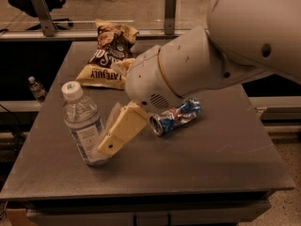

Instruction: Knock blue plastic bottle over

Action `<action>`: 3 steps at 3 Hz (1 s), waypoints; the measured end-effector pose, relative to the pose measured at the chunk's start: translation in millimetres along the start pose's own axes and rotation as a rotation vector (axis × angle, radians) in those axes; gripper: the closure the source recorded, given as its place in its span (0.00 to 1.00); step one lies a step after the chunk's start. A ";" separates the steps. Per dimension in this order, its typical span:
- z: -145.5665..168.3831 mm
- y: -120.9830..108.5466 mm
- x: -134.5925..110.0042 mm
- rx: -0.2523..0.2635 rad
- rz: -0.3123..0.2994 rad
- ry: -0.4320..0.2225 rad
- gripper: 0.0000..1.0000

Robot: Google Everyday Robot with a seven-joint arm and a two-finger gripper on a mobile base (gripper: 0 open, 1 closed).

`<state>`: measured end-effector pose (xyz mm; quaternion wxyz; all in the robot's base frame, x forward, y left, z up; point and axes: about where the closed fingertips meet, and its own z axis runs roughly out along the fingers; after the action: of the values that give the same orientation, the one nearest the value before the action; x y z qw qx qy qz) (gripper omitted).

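Observation:
The blue plastic bottle (83, 126) is a clear ribbed water bottle with a white cap and a printed label. It stands at the front left of the grey table (211, 164), upright. My gripper (112, 142) hangs from the big white arm and its cream-coloured finger (120, 131) is in front of the bottle's lower right side.
A crushed blue soda can (176, 117) lies on its side right of the gripper. A brown chip bag (109, 55) lies at the back of the table. A tiny bottle (36, 88) stands off the table to the left. Office chairs and a rail are behind.

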<state>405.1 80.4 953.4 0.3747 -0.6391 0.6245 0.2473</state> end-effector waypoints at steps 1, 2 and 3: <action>19.3 2.2 8.6 -0.010 0.014 -0.070 0.00; 32.1 6.0 13.7 -0.041 0.026 -0.162 0.00; 38.0 7.6 16.6 -0.076 0.034 -0.245 0.00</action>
<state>405.0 100.6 916.3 0.4193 -0.6073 0.5750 0.3532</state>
